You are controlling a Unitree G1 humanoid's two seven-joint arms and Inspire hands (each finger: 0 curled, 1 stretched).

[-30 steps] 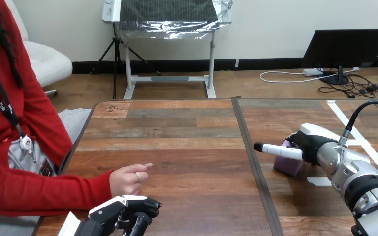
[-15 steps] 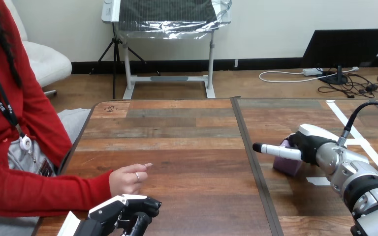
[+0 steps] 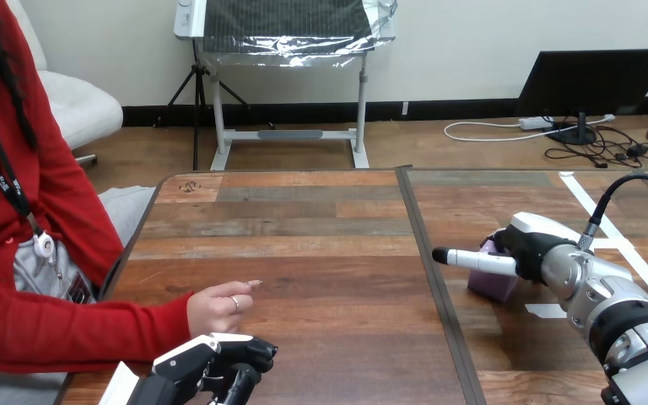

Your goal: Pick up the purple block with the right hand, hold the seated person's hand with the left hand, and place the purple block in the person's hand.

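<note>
Small purple block sits against right hand; grasp cannot be told. Left hand half open, empty, person's hand just beyond it.

The right robot hand covers the top and far side of the purple block, so its hold there cannot be told, the picture's bottom edge cuts through the left robot hand, and the person's hand hides its own palm.
</note>
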